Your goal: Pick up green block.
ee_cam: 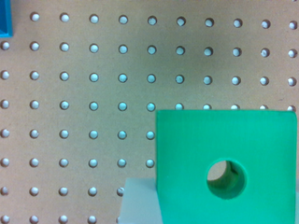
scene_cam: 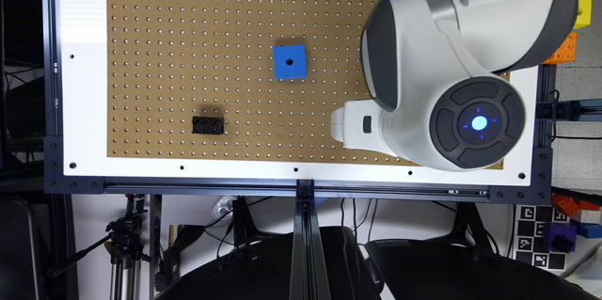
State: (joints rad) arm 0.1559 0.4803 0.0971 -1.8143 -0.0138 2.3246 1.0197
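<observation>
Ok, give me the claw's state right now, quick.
Claw: closed on the green block. The wrist view shows the green block large and close, with a pale edge beside it.

Top-down onto a brown pegboard [scene_cam: 188,32] set in a white table [scene_cam: 84,102] with a dark metal frame. Blue block [scene_cam: 289,61] with a centre hole near the middle of the board. Black studded brick [scene_cam: 207,125] well apart from it, toward the exterior view's left and nearer the lower edge. Big white-and-grey arm [scene_cam: 447,55] over the board at the exterior view's right, blue light glowing on its round cap [scene_cam: 478,123]. White gripper [scene_cam: 345,124] jutting out below the blue block. Yellow block [scene_cam: 583,13] and orange bricks [scene_cam: 562,50] off the board's right edge.
</observation>
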